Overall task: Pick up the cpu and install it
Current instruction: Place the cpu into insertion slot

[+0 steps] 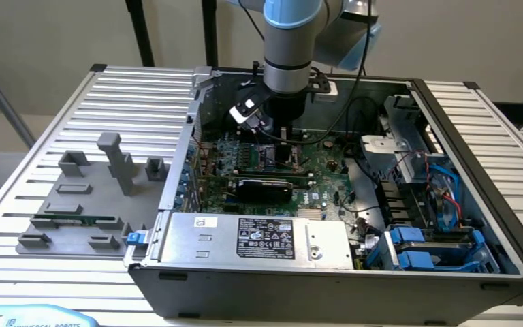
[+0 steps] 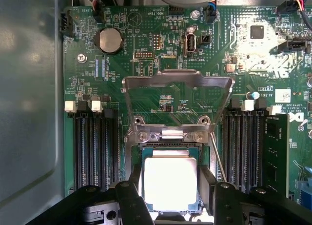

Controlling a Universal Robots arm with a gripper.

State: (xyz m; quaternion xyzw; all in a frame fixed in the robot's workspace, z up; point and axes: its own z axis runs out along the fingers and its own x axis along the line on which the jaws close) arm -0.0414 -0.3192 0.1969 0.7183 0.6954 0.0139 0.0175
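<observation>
Exterior view: the arm (image 1: 289, 48) reaches down into an open computer case (image 1: 334, 286) lying on a slatted bench (image 1: 43, 116). The hand (image 1: 282, 139) is low over the motherboard (image 1: 321, 180).
Wrist view: looks straight down at the board, close enough to make out the processor socket (image 2: 168, 149), its metal load plate (image 2: 178, 86) and a coin cell (image 2: 109, 39).
Case contents: the green motherboard, a silver power supply (image 1: 261, 238) with a black label along the front wall, blue drive caddies (image 1: 421, 248) towards the exterior view's right, and loose cables between them.
Bench beside the case: grey fixture blocks (image 1: 107, 163) towards the exterior view's left, with a long green memory stick (image 1: 75, 220) lying in one of them.
Socket: the load plate is swung up and open. Black memory slots (image 2: 95, 147) run along both sides, and a green module (image 2: 277, 152) stands in one of the slots.
Hand: partly open, its two dark fingers (image 2: 131, 200) set against opposite edges of the cpu (image 2: 170, 181), gripping it (the jaws are about as wide as the chip).
Cpu: pale metal top facing up, square to the socket frame and lying within its opening. Whether it is fully seated cannot be told.
</observation>
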